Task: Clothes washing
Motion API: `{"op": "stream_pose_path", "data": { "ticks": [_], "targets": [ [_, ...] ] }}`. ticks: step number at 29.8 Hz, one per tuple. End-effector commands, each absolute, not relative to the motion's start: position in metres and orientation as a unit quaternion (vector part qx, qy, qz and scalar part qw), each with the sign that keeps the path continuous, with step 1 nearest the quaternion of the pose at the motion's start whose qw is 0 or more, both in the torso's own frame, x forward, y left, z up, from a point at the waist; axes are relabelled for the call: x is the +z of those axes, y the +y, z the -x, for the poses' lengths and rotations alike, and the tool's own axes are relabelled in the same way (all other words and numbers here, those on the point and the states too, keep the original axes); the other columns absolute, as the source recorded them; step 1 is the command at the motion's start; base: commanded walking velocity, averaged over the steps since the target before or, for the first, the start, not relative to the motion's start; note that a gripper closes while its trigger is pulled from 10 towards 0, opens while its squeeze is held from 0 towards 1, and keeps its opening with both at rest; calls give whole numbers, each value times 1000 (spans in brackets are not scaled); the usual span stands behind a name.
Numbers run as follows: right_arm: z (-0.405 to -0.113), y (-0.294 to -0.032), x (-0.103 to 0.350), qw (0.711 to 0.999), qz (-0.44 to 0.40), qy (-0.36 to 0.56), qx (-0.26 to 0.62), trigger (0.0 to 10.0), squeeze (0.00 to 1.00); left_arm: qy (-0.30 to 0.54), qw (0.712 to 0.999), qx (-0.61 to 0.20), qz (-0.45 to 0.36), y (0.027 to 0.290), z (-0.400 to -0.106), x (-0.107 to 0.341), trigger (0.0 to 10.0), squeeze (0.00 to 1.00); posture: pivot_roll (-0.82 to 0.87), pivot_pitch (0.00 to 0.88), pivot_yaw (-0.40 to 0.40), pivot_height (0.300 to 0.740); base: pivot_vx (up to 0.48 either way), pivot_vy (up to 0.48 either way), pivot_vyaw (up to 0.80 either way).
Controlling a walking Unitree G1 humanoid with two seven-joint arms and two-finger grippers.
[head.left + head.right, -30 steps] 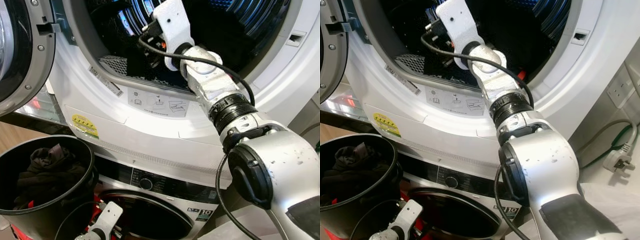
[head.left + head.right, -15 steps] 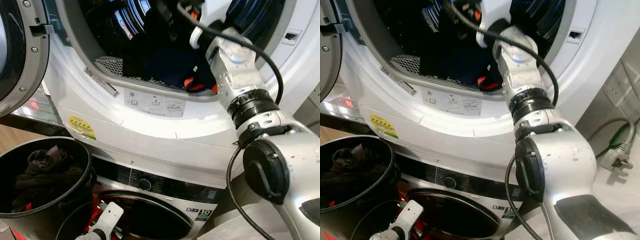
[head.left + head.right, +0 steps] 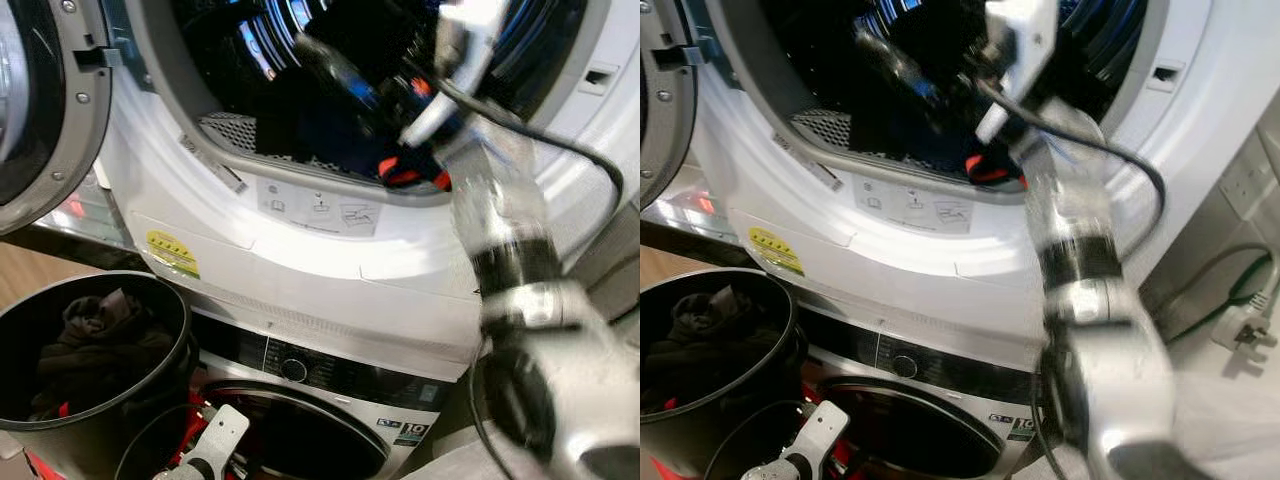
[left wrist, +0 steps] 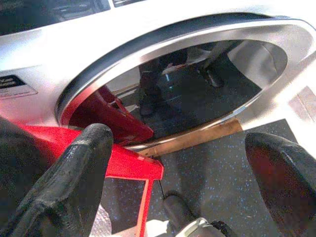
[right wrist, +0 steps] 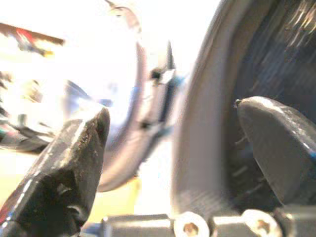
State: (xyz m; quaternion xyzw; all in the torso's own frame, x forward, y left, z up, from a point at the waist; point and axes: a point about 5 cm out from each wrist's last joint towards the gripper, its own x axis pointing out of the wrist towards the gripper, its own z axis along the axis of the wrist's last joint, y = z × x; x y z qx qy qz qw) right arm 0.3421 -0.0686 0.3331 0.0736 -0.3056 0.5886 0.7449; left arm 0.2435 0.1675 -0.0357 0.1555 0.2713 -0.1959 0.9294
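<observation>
As my right tool [image 5: 168,148] swung back out of the drum [image 3: 300,60], fingers wide and empty, dark clothes [image 3: 330,125] stayed inside.

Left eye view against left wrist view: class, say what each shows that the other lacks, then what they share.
Left eye view alone: the open upper drum with dark laundry and an orange-red item at its lip, the right arm blurred at its mouth, and a black basket of dark clothes. Left wrist view alone: the left gripper with fingers spread, and speckled floor. Both: the lower machine's round door.
</observation>
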Motion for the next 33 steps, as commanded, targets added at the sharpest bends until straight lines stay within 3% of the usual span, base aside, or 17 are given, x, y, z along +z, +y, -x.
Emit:
{"op": "stream_pose_path", "data": {
  "ticks": [1, 9, 12, 17, 20, 25, 26, 27, 29, 33],
  "targets": [
    [-329, -66, 353, 720, -74, -332, 605, 10000, 0, 281, 924, -206, -157, 163, -239, -40, 10000, 0, 91, 0, -66, 740, 0, 0, 0],
    [-287, -47, 338, 695, -209, -314, 612, 10000, 0, 283, 923, -210, -154, 160, -237, -42, 10000, 0, 74, 0, -71, 740, 0, 0, 0],
    [-262, -27, 323, 682, -268, -273, 624, 10000, 0, 283, 923, -211, -153, 159, -237, -42, 10000, 0, 63, 0, -72, 740, 0, 0, 0],
    [-253, -10, 292, 711, -275, -211, 612, 10000, 0, 283, 923, -213, -152, 156, -237, -42, 10000, 0, 59, 0, -79, 740, 0, 0, 0],
    [-258, -7, 265, 806, -252, -177, 506, 10000, 0, 283, 923, -213, -149, 154, -236, -43, 10000, 0, 56, 0, -83, 740, 0, 0, 0],
    [-272, -30, 245, 913, -209, -129, 325, 10000, 0, 284, 923, -214, -148, 153, -235, -43, 10000, 0, 56, 0, -83, 740, 0, 0, 0],
    [-272, -30, 245, 913, -209, -129, 325, 10000, 0, 284, 923, -214, -148, 153, -235, -43, 10000, 0, 56, 0, -83, 740, 0, 0, 0],
    [-277, -40, 241, 939, -169, -127, 270, 10000, 0, 284, 923, -214, -149, 153, -236, -43, 10000, 0, 59, 0, -83, 740, 0, 0, 0],
    [-279, -47, 241, 954, -142, -146, 219, 10000, 0, 283, 923, -215, -149, 153, -236, -43, 10000, 0, 62, 0, -82, 740, 0, 0, 0],
    [-281, -51, 245, 954, -165, -163, 191, 10000, 0, 282, 923, -215, -150, 154, -235, -43, 10000, 0, 68, 0, -79, 740, 0, 0, 0]
  ]
}}
